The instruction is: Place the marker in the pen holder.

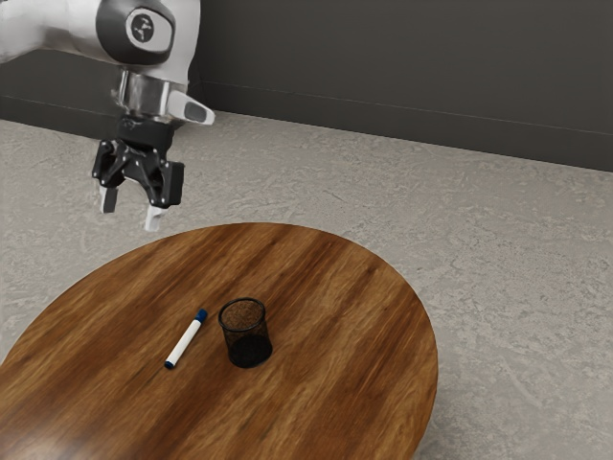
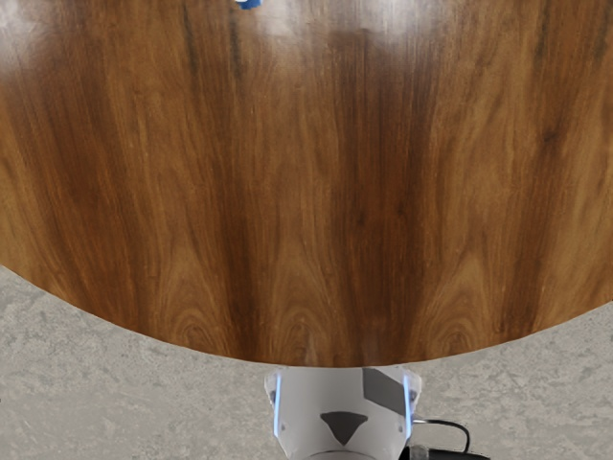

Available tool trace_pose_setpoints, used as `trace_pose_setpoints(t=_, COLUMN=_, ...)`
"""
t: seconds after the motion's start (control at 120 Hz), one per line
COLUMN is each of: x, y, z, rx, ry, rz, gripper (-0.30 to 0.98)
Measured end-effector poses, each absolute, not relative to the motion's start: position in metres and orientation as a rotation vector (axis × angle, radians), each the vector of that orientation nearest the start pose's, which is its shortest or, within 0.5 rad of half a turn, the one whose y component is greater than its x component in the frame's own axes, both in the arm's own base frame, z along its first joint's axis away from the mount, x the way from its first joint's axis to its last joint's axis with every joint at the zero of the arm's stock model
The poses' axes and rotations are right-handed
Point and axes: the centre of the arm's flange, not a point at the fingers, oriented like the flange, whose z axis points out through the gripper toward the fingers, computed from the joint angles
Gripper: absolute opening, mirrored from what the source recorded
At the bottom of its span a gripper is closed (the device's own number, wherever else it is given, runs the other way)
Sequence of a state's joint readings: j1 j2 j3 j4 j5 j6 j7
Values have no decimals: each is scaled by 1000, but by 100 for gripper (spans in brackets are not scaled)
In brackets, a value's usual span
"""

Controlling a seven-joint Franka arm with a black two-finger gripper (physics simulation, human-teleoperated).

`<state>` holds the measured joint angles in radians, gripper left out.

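And here's black two-finger gripper, hanging in air, fingers wide apart; in exterior view, white-and-blue marker lies flat on round wooden table, toward five o'clock from gripper, blue cap pointing one o'clock; black mesh pen holder stands upright, near but apart, at marker's three o'clock

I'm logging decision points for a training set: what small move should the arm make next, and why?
Probably carry the open claw across above the white marker, staying high for now. The claw is empty, its fingers apart, and it hangs off to one side, while the marker lies flat on the table, beside the upright mesh pen holder.
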<state>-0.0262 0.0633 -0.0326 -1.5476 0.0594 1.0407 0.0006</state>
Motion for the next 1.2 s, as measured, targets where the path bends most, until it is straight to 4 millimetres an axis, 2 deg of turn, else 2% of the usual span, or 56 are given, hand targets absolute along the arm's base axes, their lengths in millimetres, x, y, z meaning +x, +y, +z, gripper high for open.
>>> trace_pose_setpoints(t=0.083, x=530, y=-31, z=564, rx=-2996, ry=97, rz=645, gripper=69)
trace_pose_setpoints(t=0.167, x=553, y=-30, z=555, rx=-3029, ry=92, rz=487, gripper=69)
trace_pose_setpoints(t=0.25, x=564, y=-24, z=560, rx=-3053, ry=74, rz=345, gripper=69)
trace_pose_setpoints(t=0.333, x=567, y=-15, z=543, rx=-3055, ry=52, rz=299, gripper=69)
trace_pose_setpoints(t=0.4, x=561, y=-4, z=520, rx=-3057, ry=29, rz=275, gripper=69)
trace_pose_setpoints(t=0.55, x=544, y=21, z=430, rx=-3061, ry=-24, rz=273, gripper=69)
trace_pose_setpoints(t=0.692, x=535, y=40, z=384, rx=-3072, ry=-74, rz=200, gripper=69)
trace_pose_setpoints(t=0.792, x=525, y=45, z=353, rx=-3077, ry=-94, rz=169, gripper=69)
trace_pose_setpoints(t=1.017, x=515, y=37, z=306, rx=-3084, ry=-73, rz=89, gripper=69)
trace_pose_setpoints(t=1.2, x=501, y=44, z=281, rx=-3087, ry=-98, rz=53, gripper=69)
